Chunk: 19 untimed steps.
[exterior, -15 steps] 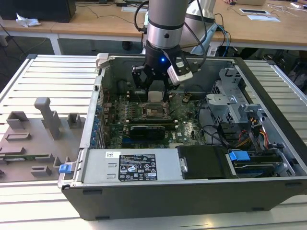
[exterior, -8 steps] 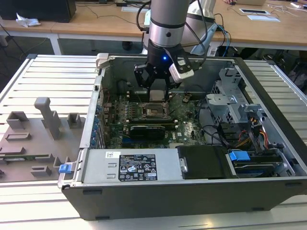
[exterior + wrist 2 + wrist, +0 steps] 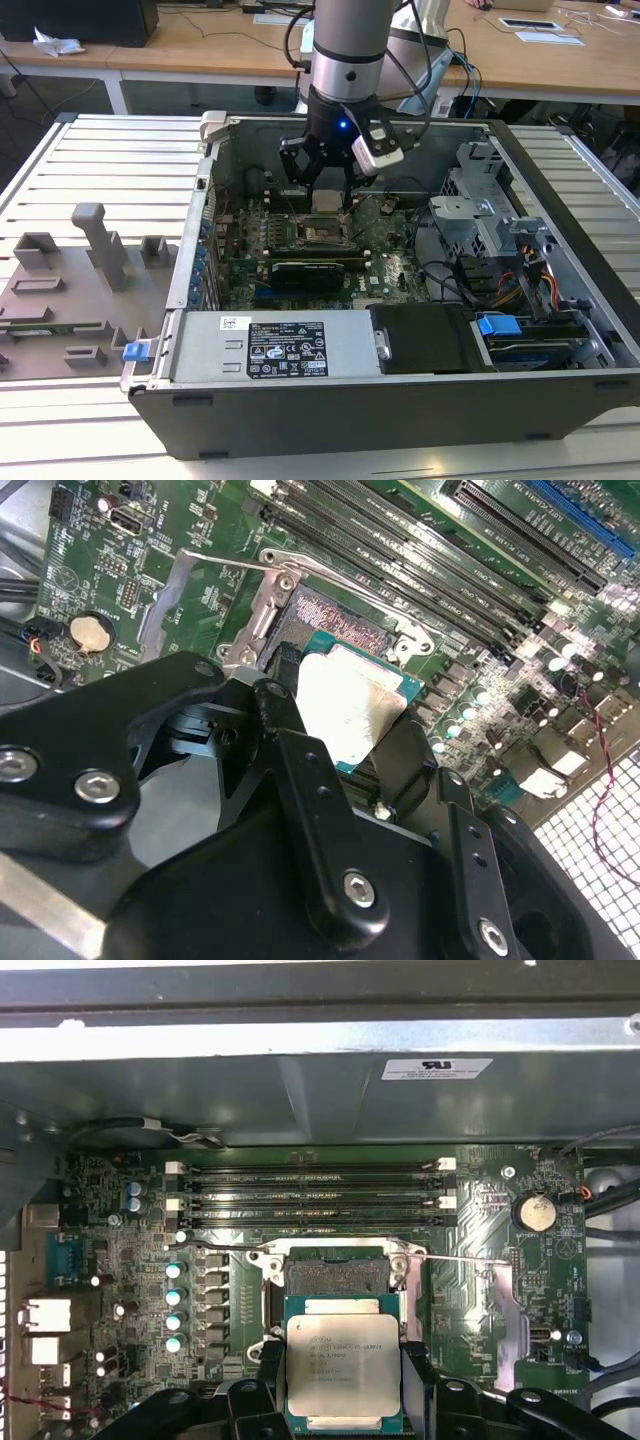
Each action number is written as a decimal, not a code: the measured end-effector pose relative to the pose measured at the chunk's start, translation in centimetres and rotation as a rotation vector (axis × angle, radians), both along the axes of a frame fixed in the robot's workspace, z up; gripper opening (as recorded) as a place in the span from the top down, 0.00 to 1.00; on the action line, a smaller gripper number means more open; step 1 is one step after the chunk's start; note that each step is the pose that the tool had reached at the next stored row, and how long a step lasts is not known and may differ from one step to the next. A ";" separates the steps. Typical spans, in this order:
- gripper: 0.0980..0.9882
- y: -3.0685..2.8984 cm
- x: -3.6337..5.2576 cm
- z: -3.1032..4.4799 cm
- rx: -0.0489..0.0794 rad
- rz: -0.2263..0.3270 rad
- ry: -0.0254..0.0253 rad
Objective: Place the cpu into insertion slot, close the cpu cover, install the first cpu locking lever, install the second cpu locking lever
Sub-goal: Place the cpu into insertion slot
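My gripper (image 3: 325, 192) is shut on the cpu (image 3: 325, 199), a flat square chip with a dull silver top, gripped by two opposite edges. It hangs level just above the insertion slot (image 3: 322, 236) inside the open computer case. In both wrist views the cpu (image 3: 342, 1365) (image 3: 350, 705) partly overlaps the dark socket (image 3: 335, 1276) (image 3: 335, 615), whose pin field lies uncovered. Black fingers (image 3: 415, 1385) flank the chip. A silvery strip (image 3: 335, 1253) at the socket's far edge could be the cpu cover raised; I cannot tell. Thin wire levers (image 3: 215, 1248) (image 3: 465, 1258) stick out sideways, unlatched.
Four long memory slots (image 3: 310, 1195) run beyond the socket, with the case wall (image 3: 320, 1090) behind them. A black graphics card (image 3: 305, 272), the power supply (image 3: 270, 345) and a drive cage (image 3: 480, 215) surround the board. A grey fixture plate (image 3: 70, 280) lies at the exterior view's left.
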<state>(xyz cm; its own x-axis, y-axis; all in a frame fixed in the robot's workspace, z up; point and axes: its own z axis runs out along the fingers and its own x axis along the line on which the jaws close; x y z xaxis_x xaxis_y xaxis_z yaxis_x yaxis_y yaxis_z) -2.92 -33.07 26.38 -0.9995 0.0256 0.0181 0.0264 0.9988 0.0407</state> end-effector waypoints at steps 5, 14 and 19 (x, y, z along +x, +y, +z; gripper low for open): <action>0.50 0.00 0.00 -0.28 0.000 0.000 0.0000; 0.50 0.00 0.00 -0.84 0.000 0.000 0.0000; 0.50 0.00 0.00 -1.19 -0.001 0.000 0.0000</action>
<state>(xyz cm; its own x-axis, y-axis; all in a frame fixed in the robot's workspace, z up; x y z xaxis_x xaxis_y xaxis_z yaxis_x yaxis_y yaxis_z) -2.92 -33.07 25.19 -0.9995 0.0257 0.0181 0.0264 0.9988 0.0400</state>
